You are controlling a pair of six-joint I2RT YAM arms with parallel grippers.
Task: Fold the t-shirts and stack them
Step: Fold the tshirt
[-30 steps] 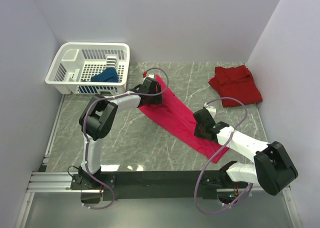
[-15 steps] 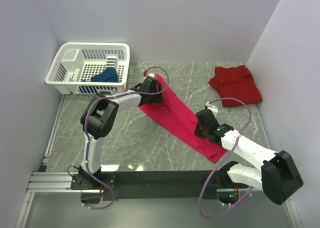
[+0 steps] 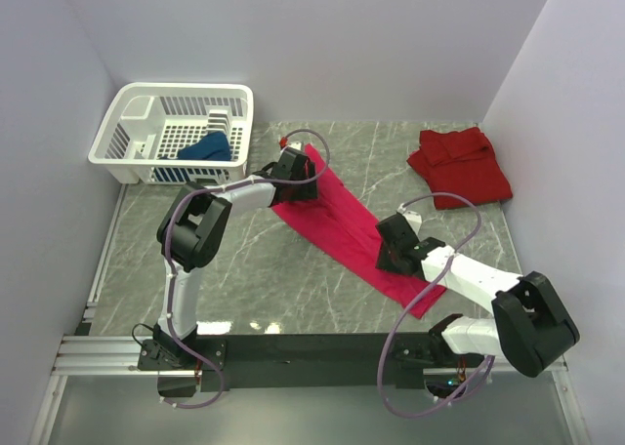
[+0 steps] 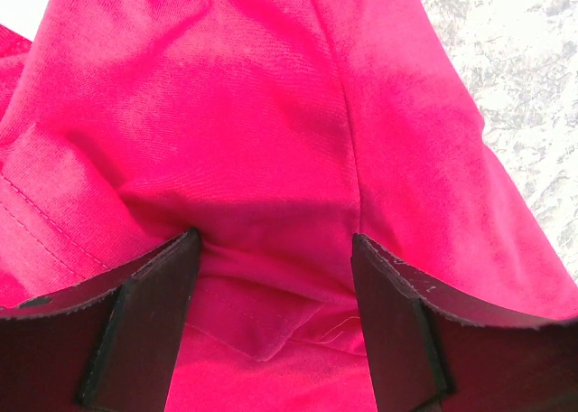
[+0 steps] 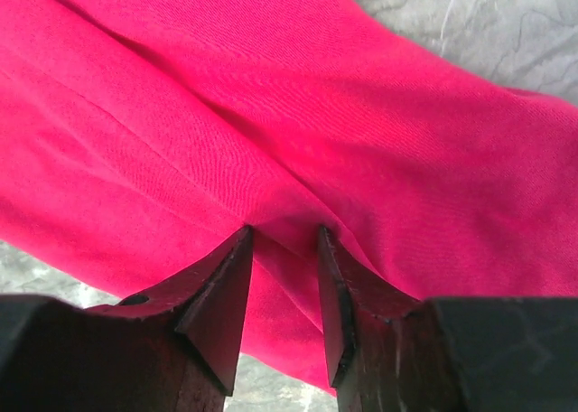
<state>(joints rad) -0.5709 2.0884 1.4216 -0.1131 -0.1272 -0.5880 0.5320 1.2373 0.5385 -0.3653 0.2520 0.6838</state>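
Observation:
The magenta t-shirt (image 3: 342, 225) lies as a long diagonal strip across the marble table. At its upper left end my left gripper (image 3: 296, 169) stands open, its tips (image 4: 275, 240) pressed down on the cloth (image 4: 271, 114) with a hemmed fold between them. My right gripper (image 3: 395, 245) is at the strip's lower right end. Its jaws (image 5: 284, 236) stand a little apart with a raised ridge of the cloth (image 5: 316, 96) between them, so it is open. The darker red t-shirt (image 3: 459, 164) lies folded at the back right. In the basket sits the dark blue t-shirt (image 3: 207, 148).
A white lattice basket (image 3: 176, 92) stands at the back left corner. Walls close the table on the left, back and right. The black rail with the arm bases (image 3: 312, 352) runs along the near edge.
My right gripper shut on the cloth's lower end and has come open again, its arm shifting slightly. The left arm has not moved and the strip lies the same.

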